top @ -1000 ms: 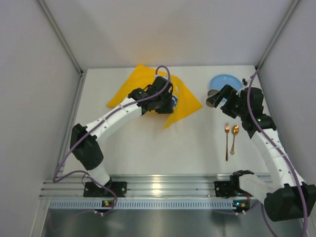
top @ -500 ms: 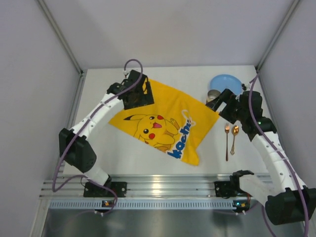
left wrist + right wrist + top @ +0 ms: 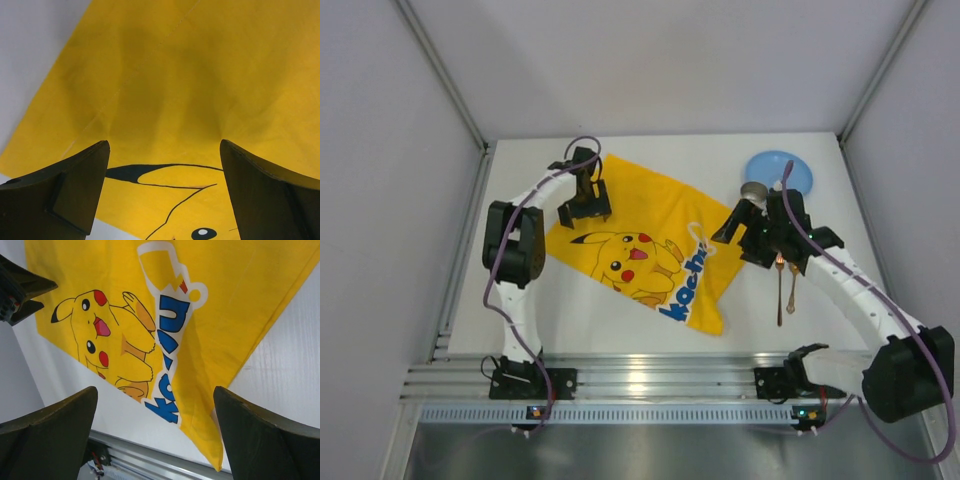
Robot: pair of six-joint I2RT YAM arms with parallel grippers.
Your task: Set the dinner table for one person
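Dinner table (image 3: 605,325) fills the floor of the grey-walled cell, white and flat, with a silver slotted rail (image 3: 650,378) along its near edge. A yellow cloth (image 3: 655,215) lies spread on the middle of it, printed side up, with the Pikachu drawing and blue lettering showing. The cloth sits skewed to the table edges, one corner pointing toward the rail. Faint creases run across its far part in the left wrist view.

The left gripper (image 3: 585,214) is over the cloth's far left corner, just beyond the Pikachu's ear. Its fingers are spread wide with only yellow fabric showing between them, and they hold nothing. Whether the tips touch the cloth cannot be told.

The right gripper (image 3: 738,240) hangs over the cloth's right corner. Its fingers are also spread wide and empty, and its wrist camera looks down on the lettering and the cloth's right edge.

A blue plate (image 3: 785,168) lies on bare table beyond the cloth's right corner. A small metal cup (image 3: 754,189) stands just beside the plate, on the side nearer the cloth. A copper-coloured fork (image 3: 780,292) and spoon (image 3: 791,296) lie side by side to the right of the cloth, apart from it. Their upper ends are partly hidden by the right arm.
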